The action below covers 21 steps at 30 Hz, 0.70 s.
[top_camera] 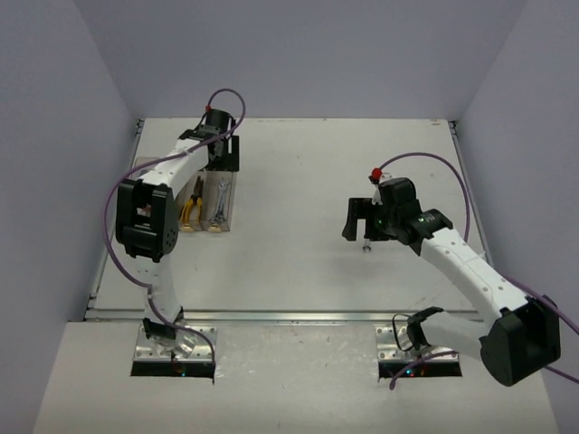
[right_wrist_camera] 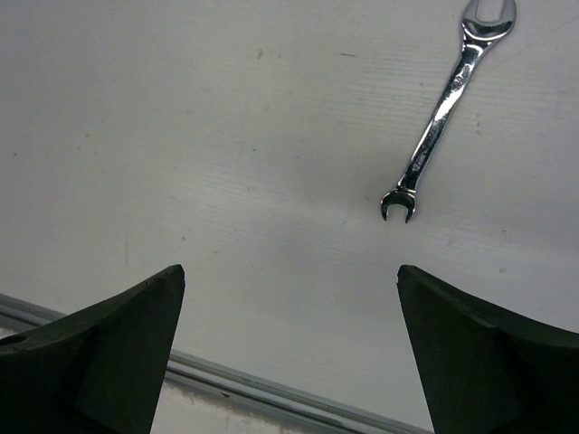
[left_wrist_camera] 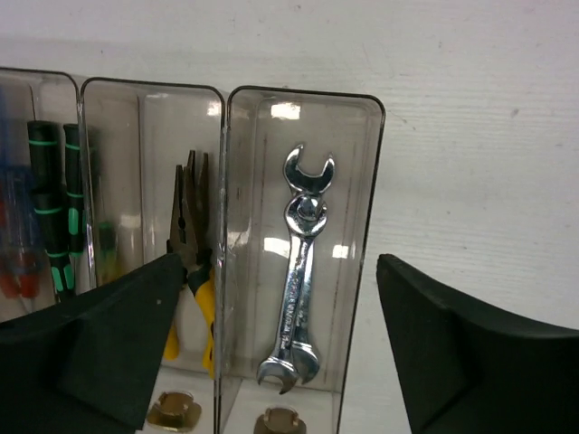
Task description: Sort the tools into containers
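The clear bins [left_wrist_camera: 375, 163] stand side by side at the left of the table [top_camera: 206, 226]. In the left wrist view, the rightmost bin holds two silver wrenches [left_wrist_camera: 298, 271]. The bin to its left holds yellow-handled pliers [left_wrist_camera: 192, 244]. Then come black/green screwdrivers [left_wrist_camera: 47, 203] and a blue/red one [left_wrist_camera: 7, 235], partly cut off. My left gripper [left_wrist_camera: 280, 264] is open and empty above the wrench bin's end [top_camera: 224, 155]. A third wrench [right_wrist_camera: 443, 113] lies on the table [top_camera: 366, 244]. My right gripper [right_wrist_camera: 289, 271] is open and empty just short of it [top_camera: 360, 221].
A metal rail [right_wrist_camera: 271, 398] runs along the table's near edge. Grey walls close in the left, back and right sides. Brass fittings [left_wrist_camera: 172, 411] show under the bins' near ends.
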Available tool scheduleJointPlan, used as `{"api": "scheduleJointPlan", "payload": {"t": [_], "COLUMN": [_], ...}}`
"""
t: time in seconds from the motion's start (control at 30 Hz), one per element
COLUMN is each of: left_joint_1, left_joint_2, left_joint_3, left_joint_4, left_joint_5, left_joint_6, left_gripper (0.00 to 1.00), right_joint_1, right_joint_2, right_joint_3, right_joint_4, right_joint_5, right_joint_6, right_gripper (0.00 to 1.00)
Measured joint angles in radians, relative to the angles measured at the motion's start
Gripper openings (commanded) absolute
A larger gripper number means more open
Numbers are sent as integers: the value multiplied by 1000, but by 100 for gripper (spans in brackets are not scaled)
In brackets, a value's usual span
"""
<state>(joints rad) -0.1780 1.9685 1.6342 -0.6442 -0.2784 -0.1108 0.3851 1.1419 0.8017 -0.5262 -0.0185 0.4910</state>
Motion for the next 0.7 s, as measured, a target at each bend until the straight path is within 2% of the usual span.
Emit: {"api": "scheduleJointPlan", "payload": {"t": [0.07,0.13,0.2,0.23,0.27,0.33,0.43,0.53,0.7], "left_joint_1": [0,0,0,0,-1,-4,-6,-7,-7], "left_joint_2": [-33,-95,-199,-263,-346,-539,-840,-1054,-1125], "left_joint_3": [15,24,10,-5,-47,-151,-331,-496,-653], "left_joint_4": [-30,-54,-58,-52,-23,7,84,124,139], "left_joint_5": [8,13,26,37,55,97,169,240,304], "left_joint_6": [-16,-33,-55,-65,-77,-96,-123,-136,-133], "left_gripper": [100,100,100,100,100,100,100,100,100], "right_joint_1": [-18,-39,-62,-74,-87,-111,-149,-181,-209], "right_joint_2": [65,130,203,243,284,372,493,583,690], "right_joint_3": [8,23,51,68,86,121,172,221,287], "right_joint_4": [-5,-13,-19,-21,-20,-13,-2,5,12], "right_joint_5": [0,4,12,16,22,38,48,50,59], "right_joint_6": [9,18,25,28,31,31,34,32,18], "right_gripper": [99,93,84,76,69,62,54,49,37]}}
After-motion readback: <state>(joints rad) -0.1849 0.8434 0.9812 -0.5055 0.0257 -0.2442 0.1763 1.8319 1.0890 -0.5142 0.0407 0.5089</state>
